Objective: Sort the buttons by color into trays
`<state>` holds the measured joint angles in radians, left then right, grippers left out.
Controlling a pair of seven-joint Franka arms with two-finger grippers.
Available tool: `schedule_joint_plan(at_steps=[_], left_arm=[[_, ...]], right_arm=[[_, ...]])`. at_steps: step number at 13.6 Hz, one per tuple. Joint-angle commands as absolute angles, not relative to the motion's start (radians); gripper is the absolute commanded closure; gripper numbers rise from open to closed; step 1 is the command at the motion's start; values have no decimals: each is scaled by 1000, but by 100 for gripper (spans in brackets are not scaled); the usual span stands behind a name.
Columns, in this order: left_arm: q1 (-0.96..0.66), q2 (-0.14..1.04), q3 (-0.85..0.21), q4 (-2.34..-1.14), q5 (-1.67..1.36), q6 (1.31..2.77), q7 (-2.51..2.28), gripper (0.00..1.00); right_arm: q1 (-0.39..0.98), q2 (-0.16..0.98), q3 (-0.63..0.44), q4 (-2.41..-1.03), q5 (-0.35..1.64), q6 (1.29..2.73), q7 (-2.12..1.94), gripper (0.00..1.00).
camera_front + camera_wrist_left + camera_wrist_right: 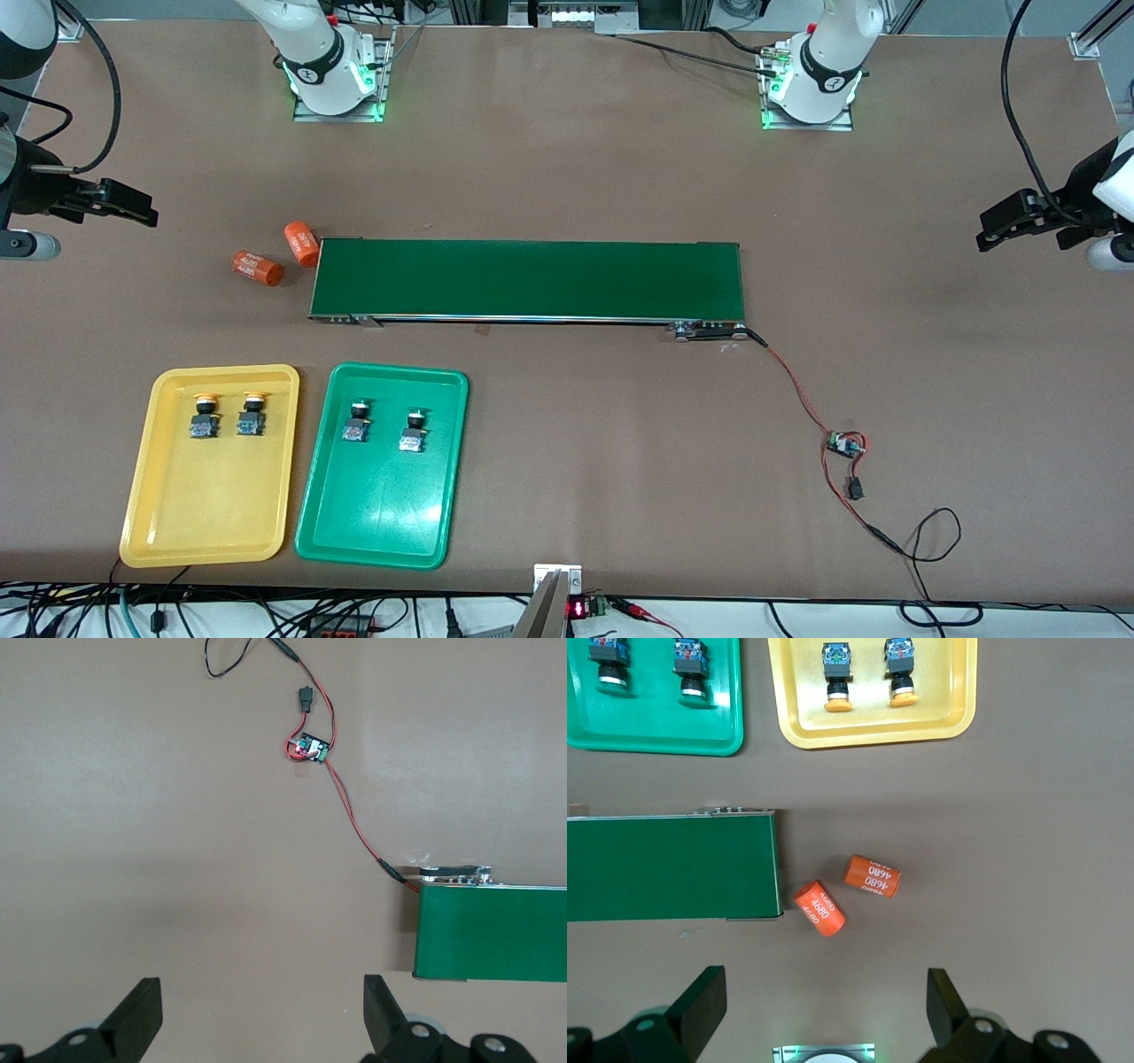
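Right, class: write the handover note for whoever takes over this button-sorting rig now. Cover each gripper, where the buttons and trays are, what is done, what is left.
Left gripper: fingers open, holding nothing, waiting over bare table at the left arm's end.
Right gripper: fingers open, holding nothing, over bare table at the right arm's end.
Yellow tray holds both yellow buttons, side by side.
Green tray, beside it, holds both green buttons.
Conveyor belt carries nothing; two orange cylinders lie off its end.
Done: all four buttons sorted by color.
Left: nothing visible.
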<state>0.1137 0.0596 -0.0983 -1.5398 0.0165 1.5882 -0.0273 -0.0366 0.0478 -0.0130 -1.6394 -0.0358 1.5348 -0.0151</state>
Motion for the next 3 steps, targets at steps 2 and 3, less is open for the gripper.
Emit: schedule_joint_plan(at_steps=[2,3], left_arm=[[120,40,-98,-1554,6,1585,-12,0],[120,38,-100,-1554,8,1585,-12,0]], right_arm=[[-38,52,-9,-1629,-25,1531,-20,0],[-38,52,-9,-1629,-34,1532,-34,0]])
